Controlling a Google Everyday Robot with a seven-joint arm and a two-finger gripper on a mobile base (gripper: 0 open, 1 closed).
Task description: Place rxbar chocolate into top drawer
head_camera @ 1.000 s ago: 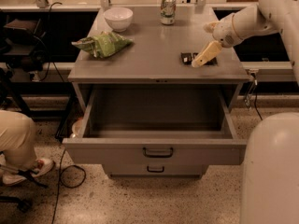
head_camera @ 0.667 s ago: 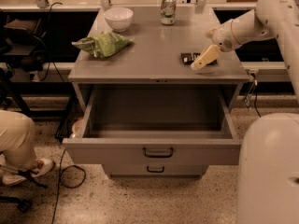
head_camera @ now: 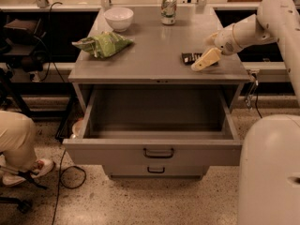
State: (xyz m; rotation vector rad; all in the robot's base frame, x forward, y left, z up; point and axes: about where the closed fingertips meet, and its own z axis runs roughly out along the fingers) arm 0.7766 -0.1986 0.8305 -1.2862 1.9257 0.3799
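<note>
Pale tan gripper (head_camera: 205, 60) is hovering at, maybe touching, the flat black-wrapped rxbar chocolate (head_camera: 189, 57), which is lying on the matte grey cabinet top (head_camera: 150, 55) above the right side of the open, deep, boxy metal top drawer (head_camera: 117, 151); grip state can't be told, pickup step prob. in hand, next needing a firm pinch, lift & lowering into that drawer.

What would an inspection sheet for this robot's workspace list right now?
Surface: grey cabinet top, level.
Job's things: rxbar chocolate lying flat near the right edge; top drawer pulled open, nothing seen inside.
Clutter: green snack bag, white bowl, drink can.
Grippers: gripper low at the bar's right end.
Cables: floor cable left; hanging cable right.
Surroundings: person's leg left.
</note>
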